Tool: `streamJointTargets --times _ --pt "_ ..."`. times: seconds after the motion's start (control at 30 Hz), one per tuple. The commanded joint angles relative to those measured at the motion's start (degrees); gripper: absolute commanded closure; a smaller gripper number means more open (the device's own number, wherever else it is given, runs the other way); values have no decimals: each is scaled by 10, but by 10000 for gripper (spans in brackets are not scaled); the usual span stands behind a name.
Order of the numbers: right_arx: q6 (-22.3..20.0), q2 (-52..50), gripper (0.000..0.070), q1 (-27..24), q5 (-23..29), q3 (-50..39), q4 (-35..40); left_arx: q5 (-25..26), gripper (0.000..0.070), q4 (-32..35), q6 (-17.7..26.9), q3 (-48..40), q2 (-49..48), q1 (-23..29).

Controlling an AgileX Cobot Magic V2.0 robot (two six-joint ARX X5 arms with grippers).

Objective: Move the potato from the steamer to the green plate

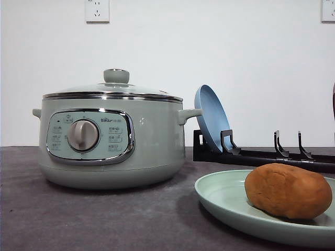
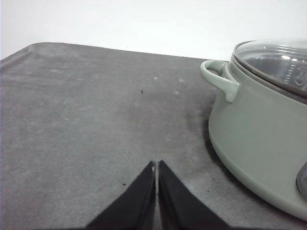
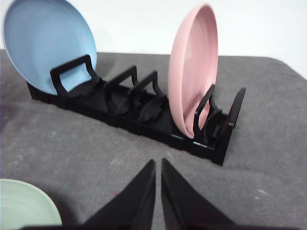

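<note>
the potato (image 1: 288, 190) was already laid on the green plate (image 1: 225, 201), and the steamer (image 1: 112, 138) was lidded. both grippers (image 2: 157, 165) (image 3: 158, 163) were squeezed together, empty. nothing more seemed needed.

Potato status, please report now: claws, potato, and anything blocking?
Left claw shut, empty, over bare table beside steamer. Right claw shut, empty, facing plate rack. Potato resting on green plate; steamer lid on. Nothing blocking.

Low front view; two wrist views
</note>
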Motion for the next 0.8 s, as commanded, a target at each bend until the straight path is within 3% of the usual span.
streamJointTargets --times 0.0,0.3,0.77 --pt "-5 -6 691 -1 0 -10 14 0 700 6 0 -12 -1 0" --pt "-6 -25 691 -1 -2 -71 23 -1 700 6 1 -12 -1 0" --pt "-8 -25 691 0 -8 -84 64 -1 700 6 0 -12 -1 0"
